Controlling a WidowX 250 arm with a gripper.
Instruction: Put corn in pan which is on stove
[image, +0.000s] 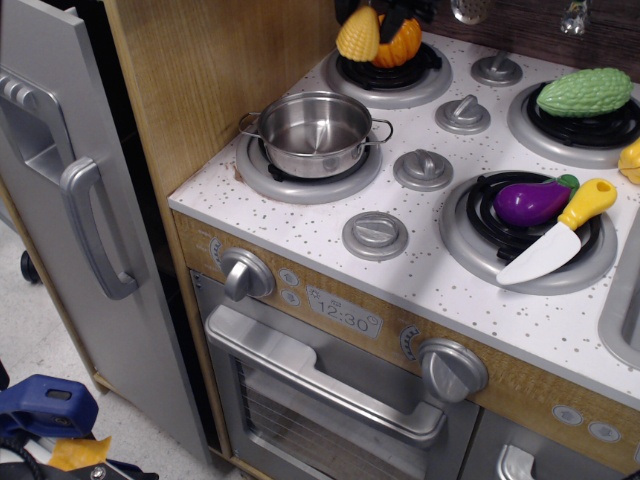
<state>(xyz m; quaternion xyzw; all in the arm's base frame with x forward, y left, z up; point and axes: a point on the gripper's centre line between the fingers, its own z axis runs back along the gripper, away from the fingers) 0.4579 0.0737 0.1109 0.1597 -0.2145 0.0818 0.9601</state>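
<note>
Right now I have the corn (358, 36) up in the air at the top edge of the view, hanging in front of the orange pumpkin (393, 42) that sits on the back-left burner (392, 75). I judge the gripper (372, 10) is pinching it near its upper, narrow end, since the corn hangs clear of the cooktop, but the dark fingers are mostly cropped off by the frame, so I can't see exactly how the jaws sit on it. To my eye the corn is a light, hollow, rigid plastic piece: no risk of crushing it, but the smooth tapered cone could squirt out of a pinch taken too near the tip, so a hold across the thicker rounded part would be safer. The pan (317, 132) is empty and upright on the front-left burner (309, 168) of the stove (420, 270), well apart from the corn, toward me and a little left, with its two wire handles out to the sides. I reckon the move ahead is a carry forward over the pan's mouth, then a low release, because a light toy dropped from height may bounce off the steel. Farther right sit the grey knobs (424, 168), the green vegetable (585, 92), the purple eggplant (533, 202) and the yellow-handled knife (556, 236), none of them on that path.
</note>
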